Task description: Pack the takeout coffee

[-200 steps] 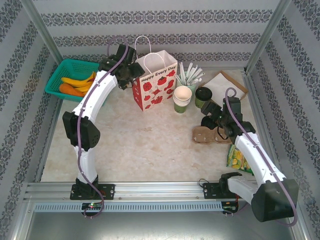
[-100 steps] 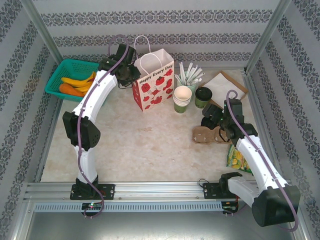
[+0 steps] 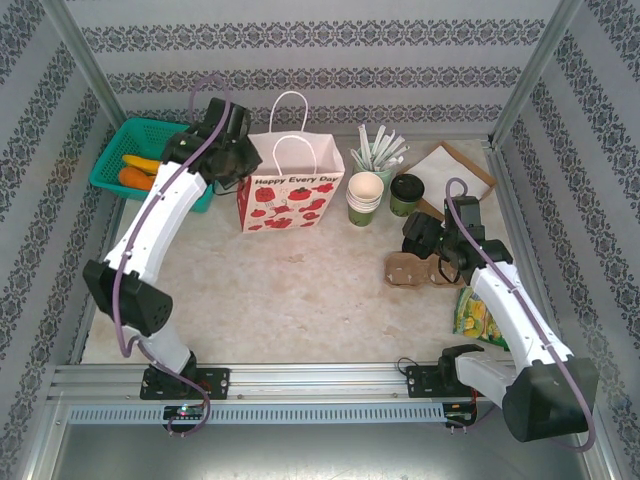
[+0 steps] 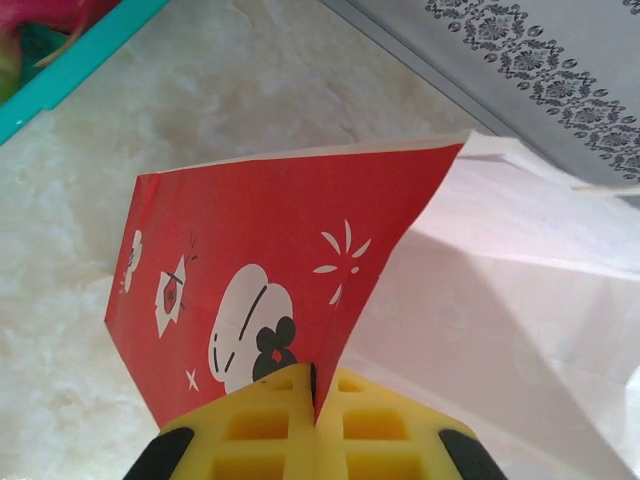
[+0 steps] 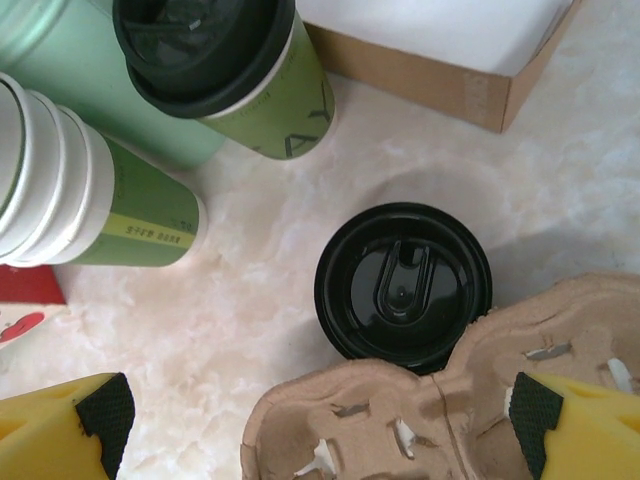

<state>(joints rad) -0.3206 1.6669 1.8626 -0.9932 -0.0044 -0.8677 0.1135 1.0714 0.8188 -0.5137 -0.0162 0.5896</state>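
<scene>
Now, left gripper (image 4: 315,385): clenched on paper bag (image 4: 280,280) rim, near table's far edge.
Right gripper (image 5: 318,415): spread wide over black lid (image 5: 403,283).
Takeout coffee (image 5: 225,75): upright beside cup stack (image 5: 70,190).

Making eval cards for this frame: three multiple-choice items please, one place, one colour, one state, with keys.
1. The left fingers at the paper bag are: A. wide open B. shut on its edge C. holding a cup
2. The lidded green cup stands: A. just right of the cup stack B. inside the bag C. left of the bag
3. Its lid is: A. white B. red C. black
Key: B, the fingers meet on the bag's red edge; A, the top view shows it beside the stack; C, the lid is dark in the right wrist view.
</scene>
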